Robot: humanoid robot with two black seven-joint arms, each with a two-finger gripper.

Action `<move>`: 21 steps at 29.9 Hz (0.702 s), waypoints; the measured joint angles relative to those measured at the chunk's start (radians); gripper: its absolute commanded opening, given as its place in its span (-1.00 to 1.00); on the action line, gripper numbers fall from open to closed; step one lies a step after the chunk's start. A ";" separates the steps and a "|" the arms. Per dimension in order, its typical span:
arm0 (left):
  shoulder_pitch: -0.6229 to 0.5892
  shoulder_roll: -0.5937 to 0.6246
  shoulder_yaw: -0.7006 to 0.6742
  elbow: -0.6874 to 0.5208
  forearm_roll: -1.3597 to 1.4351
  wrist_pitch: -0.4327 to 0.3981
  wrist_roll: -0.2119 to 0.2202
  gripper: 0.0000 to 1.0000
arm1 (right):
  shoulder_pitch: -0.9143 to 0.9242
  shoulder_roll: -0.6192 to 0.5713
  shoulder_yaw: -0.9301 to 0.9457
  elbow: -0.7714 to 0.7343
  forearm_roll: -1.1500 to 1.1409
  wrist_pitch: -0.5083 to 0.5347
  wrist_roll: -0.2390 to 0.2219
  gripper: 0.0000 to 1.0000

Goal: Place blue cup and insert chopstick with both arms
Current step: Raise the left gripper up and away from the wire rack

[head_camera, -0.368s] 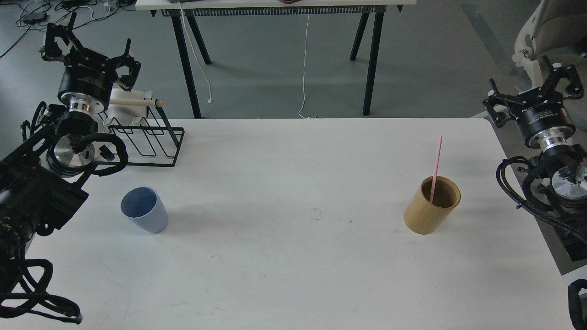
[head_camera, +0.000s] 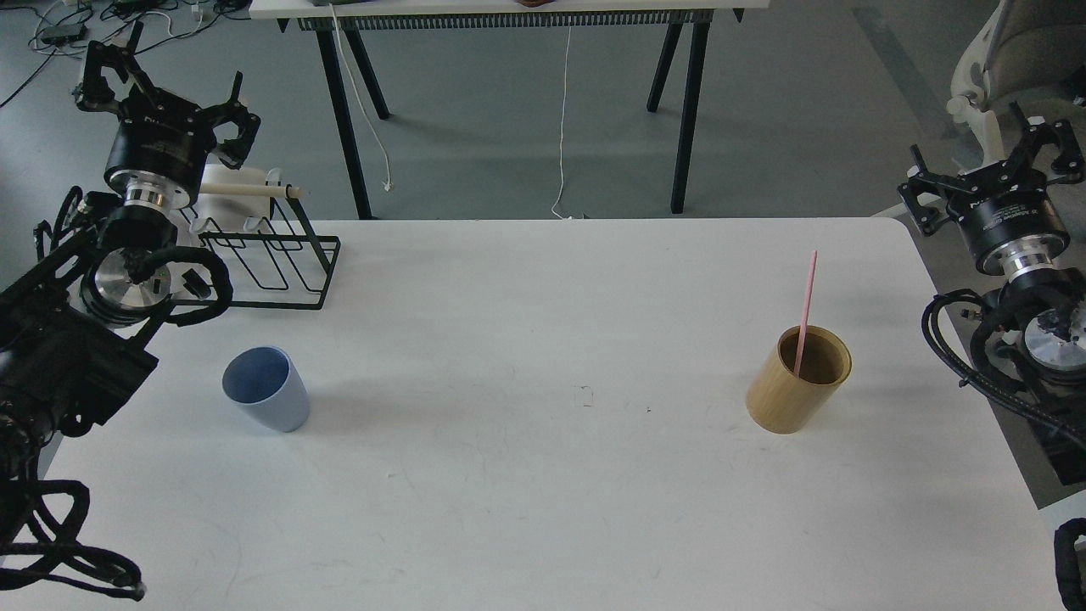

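The blue cup (head_camera: pixel 266 389) stands upright on the left of the white table (head_camera: pixel 543 475). A tan cylindrical holder (head_camera: pixel 798 378) stands on the right with one pink chopstick (head_camera: pixel 806 305) leaning in it. My left gripper (head_camera: pixel 161 85) is open and empty, raised behind the table's far left corner, well away from the cup. My right gripper (head_camera: pixel 993 165) is open and empty, raised off the table's right edge, apart from the holder.
A black wire rack (head_camera: pixel 267 263) stands at the far left of the table with a white object (head_camera: pixel 246 188) resting on it. A second table's black legs (head_camera: pixel 687 110) and hanging cables (head_camera: pixel 562 110) are behind. A white chair (head_camera: pixel 1010 68) is at the back right.
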 measured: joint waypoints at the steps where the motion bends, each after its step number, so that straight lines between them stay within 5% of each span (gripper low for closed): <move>1: 0.000 0.013 0.016 -0.009 0.002 0.000 0.011 1.00 | -0.001 -0.001 0.000 0.000 0.000 0.000 0.001 0.99; 9: -0.004 0.232 0.141 -0.203 0.159 0.000 0.042 1.00 | -0.006 -0.014 0.008 0.000 0.000 0.000 0.013 0.99; 21: 0.000 0.655 0.151 -0.783 0.783 0.000 0.003 0.97 | -0.010 -0.028 0.011 -0.002 0.000 0.000 0.015 0.99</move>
